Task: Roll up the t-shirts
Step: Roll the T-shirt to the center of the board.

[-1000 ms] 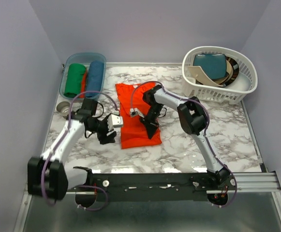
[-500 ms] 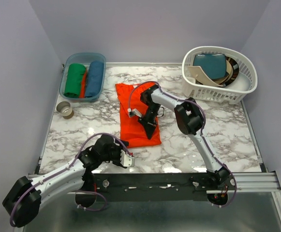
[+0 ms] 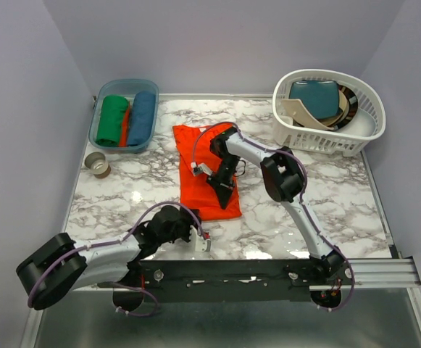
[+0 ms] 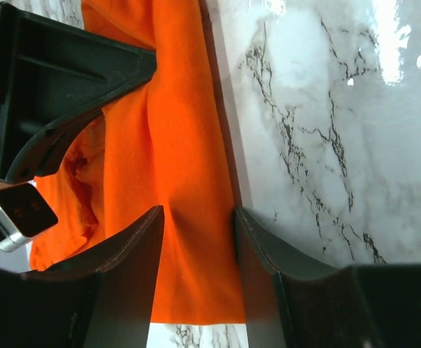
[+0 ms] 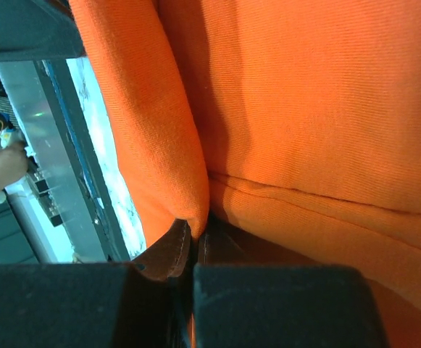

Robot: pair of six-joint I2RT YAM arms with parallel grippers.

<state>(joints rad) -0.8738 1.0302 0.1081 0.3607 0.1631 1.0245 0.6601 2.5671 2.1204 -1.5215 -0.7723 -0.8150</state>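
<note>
readable text: none in any view | orange t-shirt (image 3: 199, 199): plain, no print or tag legible | brands, numbers, signs: none legible on the other things or arms

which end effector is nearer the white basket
Right. The right end effector sits on the orange t-shirt, mid-table, diagonally in front of the white basket; the left end effector is at the shirt's near edge, farther away.
</note>
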